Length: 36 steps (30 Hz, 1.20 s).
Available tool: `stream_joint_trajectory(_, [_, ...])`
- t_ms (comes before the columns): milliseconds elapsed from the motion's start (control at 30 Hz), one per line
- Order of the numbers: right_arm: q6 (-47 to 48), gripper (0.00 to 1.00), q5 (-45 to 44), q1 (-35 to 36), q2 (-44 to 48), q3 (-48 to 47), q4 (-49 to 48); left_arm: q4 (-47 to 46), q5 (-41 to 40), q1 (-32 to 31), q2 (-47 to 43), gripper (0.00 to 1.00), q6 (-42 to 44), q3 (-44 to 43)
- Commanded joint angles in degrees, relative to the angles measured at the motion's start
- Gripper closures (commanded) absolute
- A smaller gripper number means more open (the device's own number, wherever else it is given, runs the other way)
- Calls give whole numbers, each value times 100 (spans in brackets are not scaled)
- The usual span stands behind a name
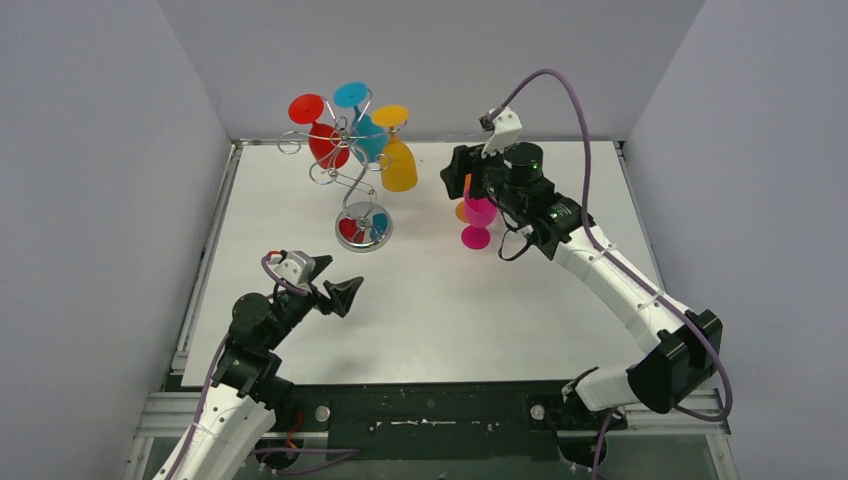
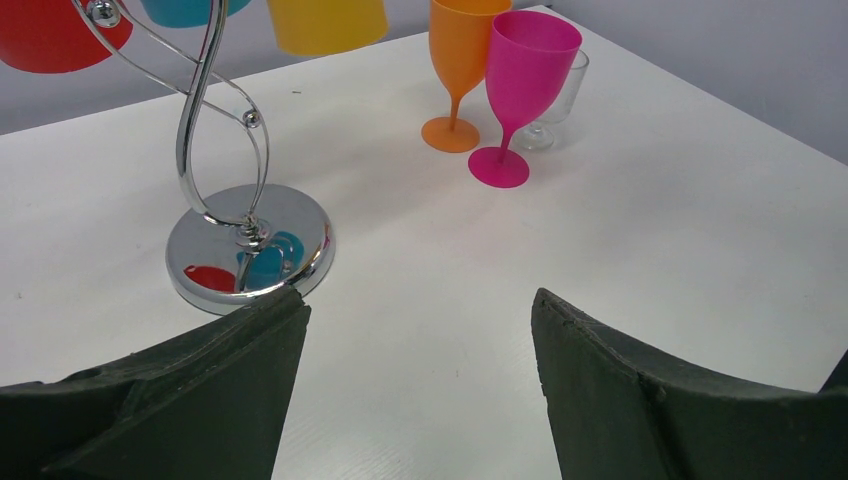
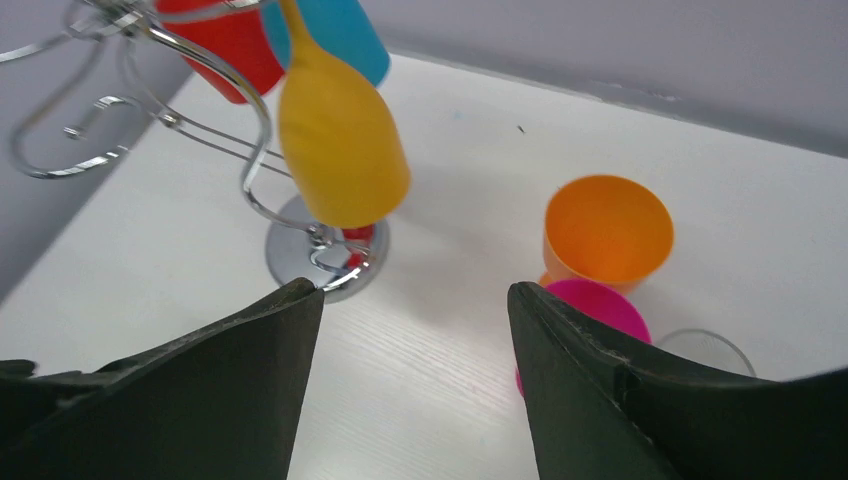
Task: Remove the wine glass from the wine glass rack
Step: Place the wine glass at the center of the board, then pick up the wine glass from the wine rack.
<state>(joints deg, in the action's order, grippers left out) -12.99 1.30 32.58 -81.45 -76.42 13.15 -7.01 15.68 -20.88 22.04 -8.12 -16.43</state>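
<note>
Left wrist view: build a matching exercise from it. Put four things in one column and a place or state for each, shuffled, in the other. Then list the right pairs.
Column one
1. yellow wine glass
2. pink wine glass
3. left pincer
4. rack base

Column two
A. open, holding nothing
B. standing upright on the table
C. mirroring red and blue patches
D. hanging bowl-down from the wine glass rack

Pairs: 1-D, 2-B, 3-A, 4-C
</note>
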Motion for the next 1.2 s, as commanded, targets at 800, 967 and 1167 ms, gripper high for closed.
stream_joint_trajectory(800, [-2623,25,1799,-328,-2938,-3610,-1208,-25,197,179,-42,20,99,-273])
stream_joint_trajectory(967, [-2611,31,1978,-324,-3512,-4382,-981,-18,222,225,-73,20,100,-273])
stream_joint_trajectory(1167, [-2576,43,1883,-300,-3542,-4322,-969,-11,281,268,-35,20,125,-265])
